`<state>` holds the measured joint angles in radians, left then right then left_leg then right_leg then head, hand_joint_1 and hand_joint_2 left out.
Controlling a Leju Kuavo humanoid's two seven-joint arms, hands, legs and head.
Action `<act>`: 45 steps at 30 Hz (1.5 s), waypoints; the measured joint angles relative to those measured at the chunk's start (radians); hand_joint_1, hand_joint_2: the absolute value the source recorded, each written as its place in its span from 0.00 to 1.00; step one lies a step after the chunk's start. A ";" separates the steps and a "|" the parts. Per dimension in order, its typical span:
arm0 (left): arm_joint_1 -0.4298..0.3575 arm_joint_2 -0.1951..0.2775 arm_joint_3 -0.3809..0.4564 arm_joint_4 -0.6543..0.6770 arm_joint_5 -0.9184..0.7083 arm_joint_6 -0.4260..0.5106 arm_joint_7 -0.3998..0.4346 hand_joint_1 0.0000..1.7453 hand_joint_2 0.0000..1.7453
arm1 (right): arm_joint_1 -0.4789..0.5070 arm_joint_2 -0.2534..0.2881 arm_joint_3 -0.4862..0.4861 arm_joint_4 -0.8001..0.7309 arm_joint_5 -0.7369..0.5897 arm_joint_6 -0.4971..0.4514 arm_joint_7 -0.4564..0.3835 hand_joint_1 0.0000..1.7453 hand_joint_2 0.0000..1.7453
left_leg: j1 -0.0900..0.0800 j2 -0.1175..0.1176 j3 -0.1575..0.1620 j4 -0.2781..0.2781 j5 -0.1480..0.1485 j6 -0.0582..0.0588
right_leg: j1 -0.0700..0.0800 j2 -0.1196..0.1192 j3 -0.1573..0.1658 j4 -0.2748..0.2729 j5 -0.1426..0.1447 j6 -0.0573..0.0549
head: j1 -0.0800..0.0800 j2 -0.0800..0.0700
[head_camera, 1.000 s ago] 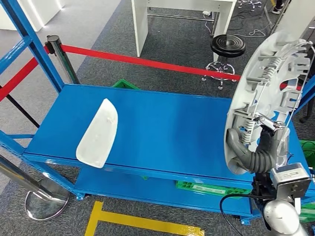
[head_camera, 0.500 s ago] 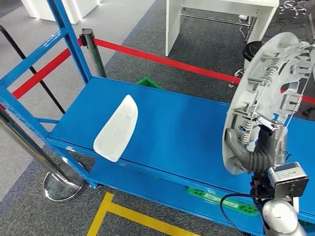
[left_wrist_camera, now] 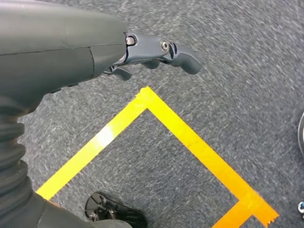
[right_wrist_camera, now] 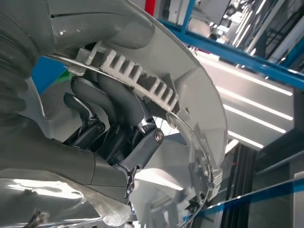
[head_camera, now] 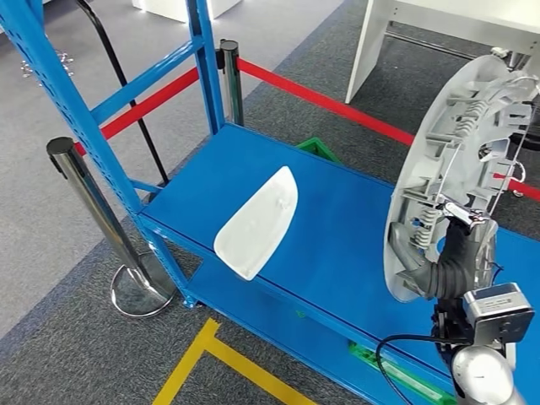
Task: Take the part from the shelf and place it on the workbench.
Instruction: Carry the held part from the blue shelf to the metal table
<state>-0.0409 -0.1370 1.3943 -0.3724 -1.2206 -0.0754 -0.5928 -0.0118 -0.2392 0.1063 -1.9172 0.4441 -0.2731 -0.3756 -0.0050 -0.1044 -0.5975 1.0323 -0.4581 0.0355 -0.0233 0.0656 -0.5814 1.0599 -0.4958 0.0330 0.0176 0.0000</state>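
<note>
The robot's right hand (head_camera: 445, 257) grips a large round grey plastic wheel cover (head_camera: 461, 169) by its lower rim, at six o'clock, upright above the blue metal shelf (head_camera: 343, 228). It looks light, stiff, with fragile clips. The left hand (left_wrist_camera: 157, 52) hangs open.

My right hand (head_camera: 453, 253) grips the part (head_camera: 460, 160), a round silver-grey wheel cover, near its lower edge and holds it upright, ribbed inner face toward me, over the right end of the blue shelf (head_camera: 343, 228). A white curved shell (head_camera: 256, 223) lies flat on the shelf near its front edge, well apart from the part. A chrome post (head_camera: 95, 202) stands on the grey carpet to the left, red barrier tape (head_camera: 318, 99) runs behind the shelf, and yellow floor tape (head_camera: 210, 354) marks the carpet in front.
</note>
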 joint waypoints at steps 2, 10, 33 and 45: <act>0.001 0.001 0.000 0.001 -0.001 0.000 0.000 0.00 1.00 | -0.001 0.000 0.000 -0.002 0.001 0.001 0.000 1.00 1.00 | 0.004 -0.021 -0.012 0.002 0.005 -0.011 | 0.001 0.011 0.015 -0.028 -0.003 -0.002 | -0.002 0.000; 0.002 0.003 0.000 0.007 -0.003 0.002 0.000 0.00 1.00 | -0.002 0.000 0.003 -0.006 0.004 0.004 0.000 1.00 1.00 | 0.001 0.049 -0.059 0.094 -0.044 -0.038 | -0.002 -0.052 0.032 -0.044 -0.004 -0.023 | -0.015 0.000; -0.009 0.010 -0.002 0.028 -0.004 0.012 -0.003 0.00 1.00 | -0.003 0.000 0.097 -0.064 0.056 0.004 -0.028 1.00 1.00 | 0.006 -0.029 -0.025 0.002 0.015 -0.013 | 0.002 0.027 0.020 -0.036 -0.005 -0.003 | -0.009 0.000; -0.012 0.013 -0.002 0.039 -0.003 0.016 -0.003 0.00 1.00 | -0.006 0.004 0.135 -0.089 0.075 -0.003 -0.029 1.00 1.00 | 0.006 0.137 -0.046 0.065 0.005 -0.044 | 0.008 -0.150 0.069 -0.053 -0.029 -0.020 | -0.024 0.000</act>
<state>-0.0529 -0.1243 1.3928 -0.3337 -1.2238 -0.0592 -0.5958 -0.0179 -0.2354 0.2410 -2.0058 0.5192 -0.2762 -0.4041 0.0012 0.0321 -0.6435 1.0976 -0.4535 -0.0081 -0.0154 -0.0841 -0.5120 1.0068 -0.5244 0.0132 -0.0061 0.0000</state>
